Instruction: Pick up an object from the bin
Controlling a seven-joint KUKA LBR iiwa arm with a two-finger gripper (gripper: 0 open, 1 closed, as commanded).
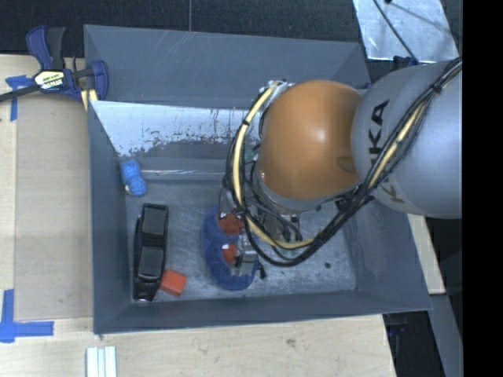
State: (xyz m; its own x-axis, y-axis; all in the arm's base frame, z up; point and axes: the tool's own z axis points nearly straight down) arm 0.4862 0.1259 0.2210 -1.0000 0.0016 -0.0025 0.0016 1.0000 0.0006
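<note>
1. By the front wall of the bin (236,311), a small orange block (173,283) is seen touching a black stapler-like object (151,246).
2. The gripper (240,254) is seen low over a dark blue rounded object (212,254) mid-floor; whether it is apart or together cannot be told.
3. A light-blue cylinder (132,177) is seen at the back left.

Bin (110,234) scuffed matt metal; wrist cover (306,140) smooth, glossy; blue lump (212,256) possibly cloth.

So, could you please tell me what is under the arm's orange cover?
A dark blue rounded thing lies on the bin floor there, the tool over its right side. The orange cover hides whatever lies further back and right.
</note>
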